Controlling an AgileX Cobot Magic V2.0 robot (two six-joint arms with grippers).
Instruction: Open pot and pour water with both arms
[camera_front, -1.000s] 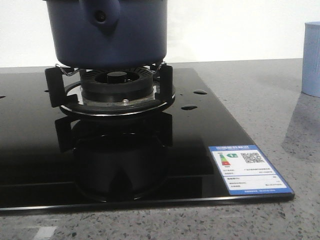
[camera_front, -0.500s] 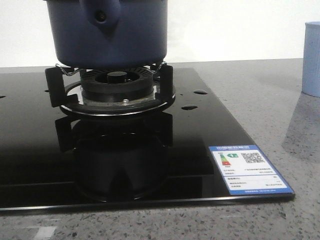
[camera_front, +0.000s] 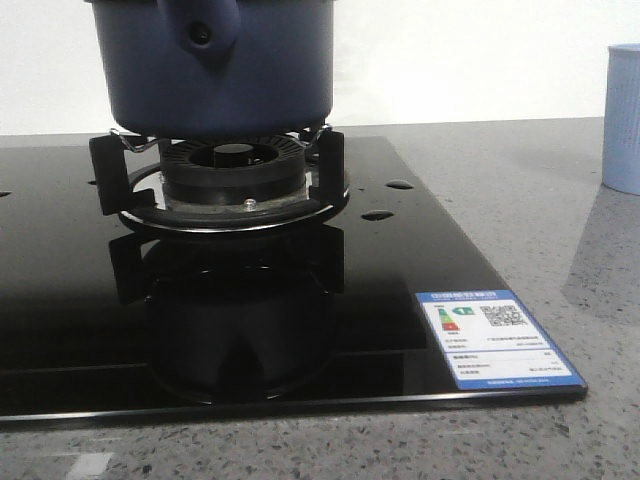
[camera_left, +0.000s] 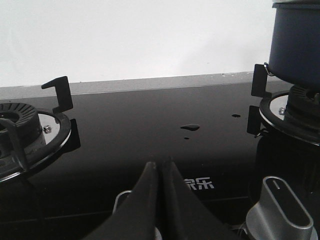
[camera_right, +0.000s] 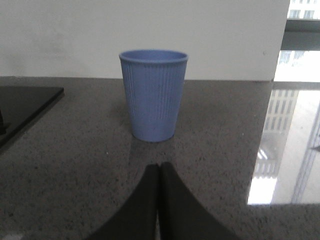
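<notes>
Waiting pre-grasp — both tools, left tool (camera_left: 159, 167) and right tool (camera_right: 159, 172), pressed together, empty; next: spread, reach pot (camera_front: 215, 65) — lid unseen

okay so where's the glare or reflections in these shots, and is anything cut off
Front view: the glossy black cooktop mirrors the burner; the pot is cropped at the top and the blue cup at the right edge. Left wrist view: the glass reflects the pale wall; the shut left claw is dark and soft. Right wrist view: bright window glare on the counter; cup sharp.
</notes>
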